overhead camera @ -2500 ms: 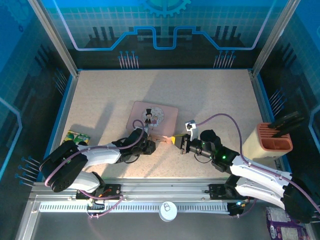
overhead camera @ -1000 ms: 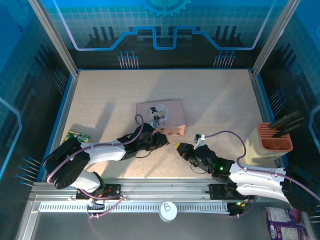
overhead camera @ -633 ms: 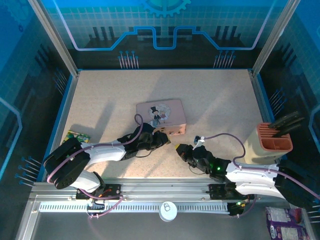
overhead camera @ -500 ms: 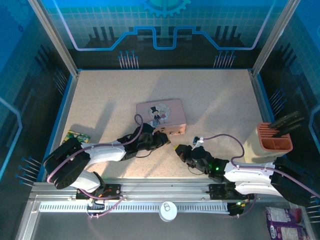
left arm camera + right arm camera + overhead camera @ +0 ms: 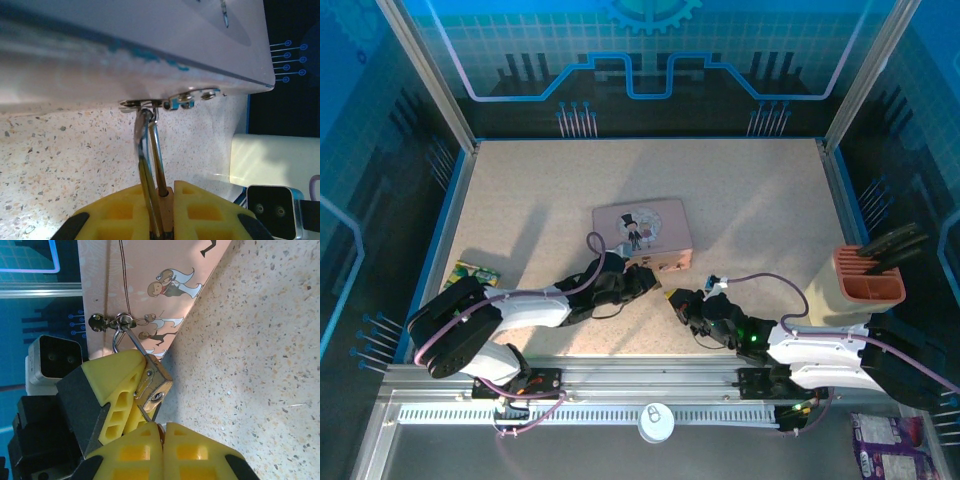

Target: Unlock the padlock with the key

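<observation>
With left fingers, clamped tight on padlock hanging from pink tin's hasp. With right fingers, pinched key, tip near keyhole. Saw shackle seated; judged turn and release remaining.

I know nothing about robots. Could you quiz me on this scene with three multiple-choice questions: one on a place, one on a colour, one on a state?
1. Where is the padlock?
A) hanging from the clasp of the pink tin
B) inside the tin
C) lying loose, away from the tin

2. What colour are the pincer fingers?
A) blue
B) yellow
C) red

3. The left pincer is:
A) wide open
B) half open, empty
C) shut on the padlock

Answers:
1 A: the silver shackle passes through the clasp on the tin's edge.
2 B: both wrist views show yellow fingers.
3 C: its two fingers press together around the padlock.
</observation>
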`<state>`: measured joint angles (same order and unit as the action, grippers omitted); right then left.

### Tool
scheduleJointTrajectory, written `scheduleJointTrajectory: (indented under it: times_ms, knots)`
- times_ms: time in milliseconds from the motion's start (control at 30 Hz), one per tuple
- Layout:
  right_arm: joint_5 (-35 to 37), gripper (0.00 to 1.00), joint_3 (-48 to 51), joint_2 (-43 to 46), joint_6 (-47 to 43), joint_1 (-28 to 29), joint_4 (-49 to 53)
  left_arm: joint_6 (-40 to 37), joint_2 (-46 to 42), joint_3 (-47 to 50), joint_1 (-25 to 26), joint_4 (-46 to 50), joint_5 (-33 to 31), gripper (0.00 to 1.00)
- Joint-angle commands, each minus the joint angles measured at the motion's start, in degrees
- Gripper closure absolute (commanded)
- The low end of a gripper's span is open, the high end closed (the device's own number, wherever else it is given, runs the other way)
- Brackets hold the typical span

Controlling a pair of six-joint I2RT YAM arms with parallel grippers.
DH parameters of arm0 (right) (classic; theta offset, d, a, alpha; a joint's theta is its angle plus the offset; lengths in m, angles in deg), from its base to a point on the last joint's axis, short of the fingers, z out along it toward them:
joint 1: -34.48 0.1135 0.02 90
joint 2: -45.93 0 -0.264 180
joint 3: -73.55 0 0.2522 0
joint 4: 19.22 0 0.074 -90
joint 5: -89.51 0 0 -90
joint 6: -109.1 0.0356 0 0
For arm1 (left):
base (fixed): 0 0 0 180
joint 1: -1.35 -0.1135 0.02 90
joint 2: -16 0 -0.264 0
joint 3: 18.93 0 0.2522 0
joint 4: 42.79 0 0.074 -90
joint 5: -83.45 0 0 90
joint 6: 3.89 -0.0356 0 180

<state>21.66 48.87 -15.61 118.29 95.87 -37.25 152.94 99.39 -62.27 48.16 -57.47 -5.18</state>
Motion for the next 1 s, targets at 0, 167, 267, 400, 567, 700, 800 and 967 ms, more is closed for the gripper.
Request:
scheduleJointTrajectory:
  times_ms: [0, 167, 267, 400, 567, 700, 800, 967]
  knots:
    - [2.1, 1.00, 0.5, -0.8, 3.3, 1.1, -1.4, 2.6, -2.3, 0.4, 0.5, -10.4, -1.5, 1.00]
    - [1.5, 1.00, 0.1, -2.6, 5.4, 1.2, -2.6, 3.6, -1.6, 1.2, 1.1, -13.2, -2.4, 1.00]
    - [1.6, 1.00, 0.3, -3.7, 7.0, 1.4, -4.0, 4.0, -1.2, 1.4, 1.5, -14.1, -2.8, 1.00]
    - [1.8, 1.00, 0.5, -4.5, 8.3, 1.5, -4.8, 4.6, -1.0, 1.8, 1.9, -15.2, -3.7, 1.00]
    - [2.6, 1.00, 0.7, -4.5, 10.3, 1.5, -5.2, 4.7, -0.9, 1.8, 2.1, -15.7, -4.1, 1.00]
    - [3.4, 1.00, 0.7, -3.6, 11.2, 1.5, -4.2, 4.9, -0.9, 2.1, 2.2, -16.1, -4.4, 1.00]
    - [3.7, 1.00, 0.7, -3.3, 11.8, 1.5, -3.8, 5.0, -0.8, 2.2, 2.3, -16.6, -4.5, 1.00]
    - [4.2, 1.00, 0.9, -3.3, 12.8, 1.6, -3.9, 5.2, -0.8, 2.3, 2.8, -17.5, -4.9, 1.00]
